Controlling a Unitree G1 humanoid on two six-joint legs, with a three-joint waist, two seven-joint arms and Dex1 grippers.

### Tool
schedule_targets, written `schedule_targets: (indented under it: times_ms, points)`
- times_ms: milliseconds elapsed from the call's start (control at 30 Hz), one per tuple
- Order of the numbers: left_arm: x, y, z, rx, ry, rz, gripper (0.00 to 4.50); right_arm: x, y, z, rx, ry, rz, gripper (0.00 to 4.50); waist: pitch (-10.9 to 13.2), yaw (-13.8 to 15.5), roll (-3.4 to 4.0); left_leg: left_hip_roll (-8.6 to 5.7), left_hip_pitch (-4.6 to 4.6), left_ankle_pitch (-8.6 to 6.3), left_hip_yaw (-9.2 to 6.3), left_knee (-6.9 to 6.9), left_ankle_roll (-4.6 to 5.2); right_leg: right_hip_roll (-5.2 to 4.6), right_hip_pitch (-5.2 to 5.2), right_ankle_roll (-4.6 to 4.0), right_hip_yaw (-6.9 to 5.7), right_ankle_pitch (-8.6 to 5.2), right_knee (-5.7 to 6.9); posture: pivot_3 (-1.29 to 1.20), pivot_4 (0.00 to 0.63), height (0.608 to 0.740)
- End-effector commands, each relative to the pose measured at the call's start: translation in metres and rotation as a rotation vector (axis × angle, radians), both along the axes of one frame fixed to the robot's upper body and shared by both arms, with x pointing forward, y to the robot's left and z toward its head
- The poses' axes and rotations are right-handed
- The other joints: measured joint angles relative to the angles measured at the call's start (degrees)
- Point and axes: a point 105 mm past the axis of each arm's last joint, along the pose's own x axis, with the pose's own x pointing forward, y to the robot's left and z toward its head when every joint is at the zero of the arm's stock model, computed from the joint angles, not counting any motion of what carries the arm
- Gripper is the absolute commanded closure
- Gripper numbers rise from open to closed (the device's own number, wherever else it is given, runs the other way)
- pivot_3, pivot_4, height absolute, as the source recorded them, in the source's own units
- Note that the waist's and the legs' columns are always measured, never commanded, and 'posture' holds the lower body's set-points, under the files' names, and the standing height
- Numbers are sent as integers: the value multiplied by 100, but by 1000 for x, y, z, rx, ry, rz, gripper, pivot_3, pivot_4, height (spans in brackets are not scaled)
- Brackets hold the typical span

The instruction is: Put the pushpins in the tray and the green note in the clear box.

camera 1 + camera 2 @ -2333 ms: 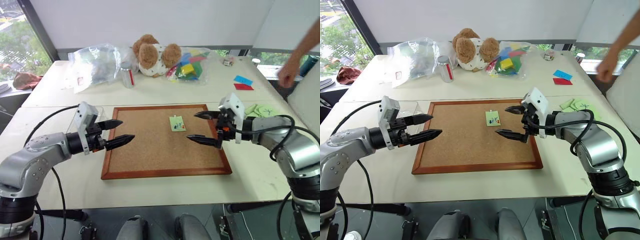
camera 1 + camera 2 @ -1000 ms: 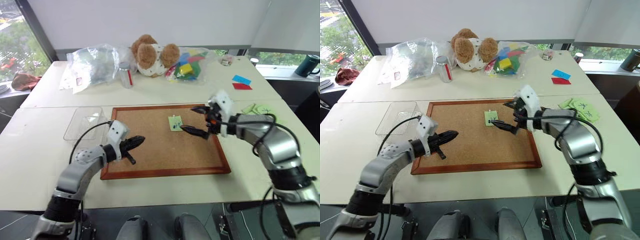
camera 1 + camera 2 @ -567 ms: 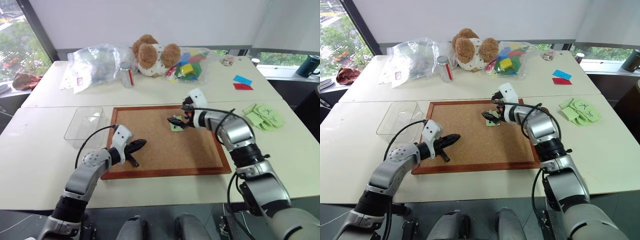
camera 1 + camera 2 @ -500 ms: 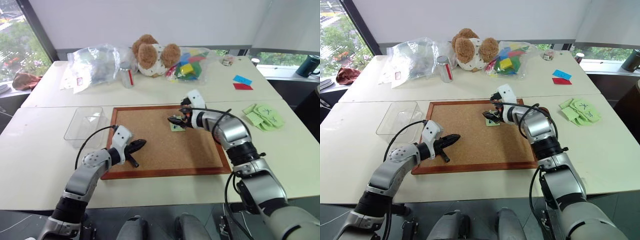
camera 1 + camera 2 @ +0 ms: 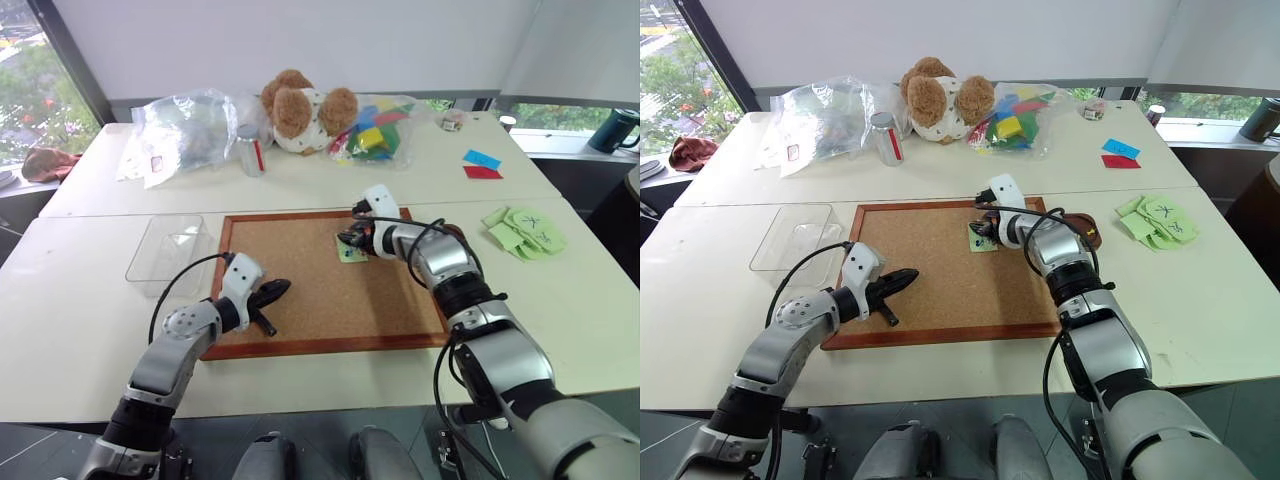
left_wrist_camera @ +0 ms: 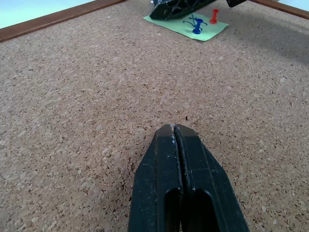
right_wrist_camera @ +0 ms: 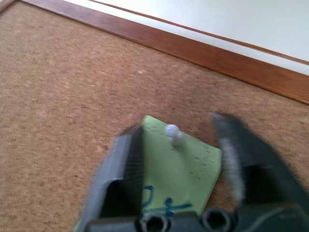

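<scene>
1. The bench carries the whole job, with unrelated clutter along its far edge: bags, a teddy, and loose notes at the right.
2. The corkboard lies at centre, the work surface that the pins are stuck into.
3. The clear box sits just left of the board, close enough to take the note once it is free.
4. The tray lies just right of the board's far right corner, partly hidden by the right arm.
5. The left gripper rests low over the board's near left part, jaws pressed together on nothing. It looks parked out of the way.
6. The right gripper points at the note's far edge with jaws a narrow gap apart, one on either side of a pin. I judge it is closing to pull that pin; contact cannot be told.
7. The green note is held to the board's far right part by its pins.
8. The pushpins: a white one stands between the right jaws; a red and a blue stand further along the note.
</scene>
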Motion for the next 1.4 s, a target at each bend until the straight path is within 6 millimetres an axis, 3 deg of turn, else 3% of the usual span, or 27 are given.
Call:
schedule_targets:
  times_ms: [33, 267, 467, 533, 633, 767, 900, 1200, 1300, 1400]
  points:
    - [-2, 7, -14, 24, 46, 34, 4500, 4, 3, 19, 11, -60, 14, 4488, -1, -2, 2, 0, 0, 0, 0, 0, 0, 0, 0, 0, 0, 0, 0, 0, 150, 740]
    - [-5, 9, -24, 39, 85, 37, 4500, 2, -4, 46, 50, -119, 16, 4488, -2, 3, 3, 0, 0, 0, 0, -5, 0, 0, -2, 0, 0, 0, 0, 0, 150, 740]
    - [-10, 6, -33, 47, 128, 21, 4500, -6, -21, 79, 94, -181, -28, 4488, -6, 13, 7, 0, 0, -1, 0, -7, 2, -1, -2, 0, 0, 0, -2, 0, 150, 740]
    - [-11, 6, -36, 51, 139, 15, 4500, -8, -42, 95, 118, -210, -95, 4488, -9, 15, 12, 0, 1, -2, 0, -7, 3, -1, 0, 0, 0, 0, -3, 0, 150, 740]
    - [-12, 5, -37, 47, 144, 15, 4500, -12, -74, 102, 123, -227, -187, 4488, -9, 24, 12, 1, 1, -3, 0, -8, 5, -1, 0, 0, 0, 0, -5, 0, 150, 740]
    - [-13, 5, -36, 43, 144, 12, 4500, -15, -116, 90, 94, -203, -304, 4488, -10, 17, 13, 1, 1, -5, 0, -11, 7, -2, 2, 0, 1, 0, -10, 0, 150, 740]
    - [-13, 4, -37, 43, 147, 5, 4500, -17, -144, 69, 51, -162, -359, 4488, -14, 9, 20, 1, 2, -4, 3, -11, 7, -2, 2, 0, 2, 0, -8, 0, 150, 740]
    - [-12, 5, -37, 44, 147, 6, 4500, -16, -161, 27, 49, -58, -405, 4488, -16, 16, 23, 1, 4, -4, 4, -11, 8, -1, 5, 0, 2, 0, -9, 0, 150, 740]
    - [-13, 6, -37, 44, 148, 10, 4500, -15, -164, 20, 42, -45, -409, 3587, -16, 11, 24, 1, 4, -4, 4, -11, 8, -1, 5, 0, 2, 0, -9, 0, 150, 740]
    - [-14, 6, -37, 42, 149, 13, 4500, -16, -164, 19, 37, -38, -405, 2130, -16, 9, 24, 1, 4, -4, 4, -10, 8, -1, 5, 0, 3, 0, -8, 0, 150, 740]
